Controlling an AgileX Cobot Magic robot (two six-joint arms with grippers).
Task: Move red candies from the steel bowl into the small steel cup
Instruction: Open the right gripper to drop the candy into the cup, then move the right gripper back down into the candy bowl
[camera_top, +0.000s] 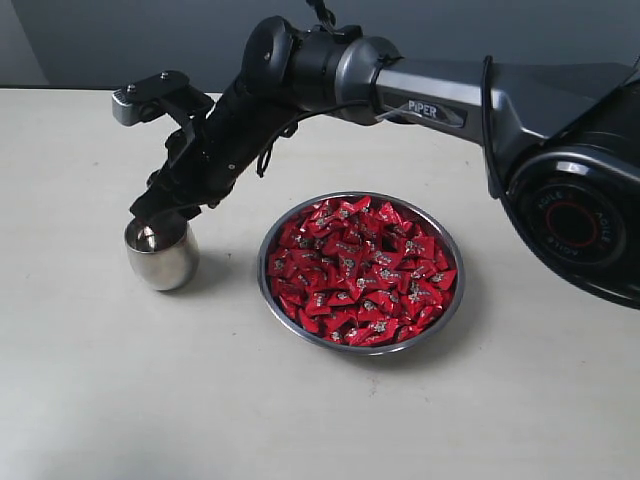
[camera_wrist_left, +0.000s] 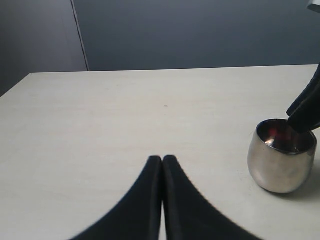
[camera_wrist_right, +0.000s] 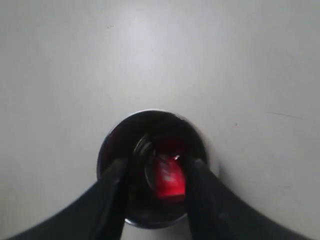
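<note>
Red candies (camera_top: 360, 270) heap the bowl (camera_top: 262, 285) mid-counter (camera_top: 150, 400). The cup (camera_top: 162, 258) stands apart on its left, with the right hand (camera_top: 160, 215) just over its mouth. Left wrist view: the left hand (camera_wrist_left: 162, 159) is pressed together above the counter, the cup (camera_wrist_left: 280, 160) nearby. Right wrist view: the right hand (camera_wrist_right: 156, 167) is spread, one candy (camera_wrist_right: 167, 180) between its tips within the cup's mouth.

Gunmetal-grey arm (camera_top: 540, 90) with white PIPER lettering (camera_top: 425, 110), black cable (camera_top: 487, 130) looped alongside, red-ringed round black joint (camera_top: 575, 225), grey camera block (camera_top: 140, 100), tapering matte-black right gripper (camera_top: 165, 215).
</note>
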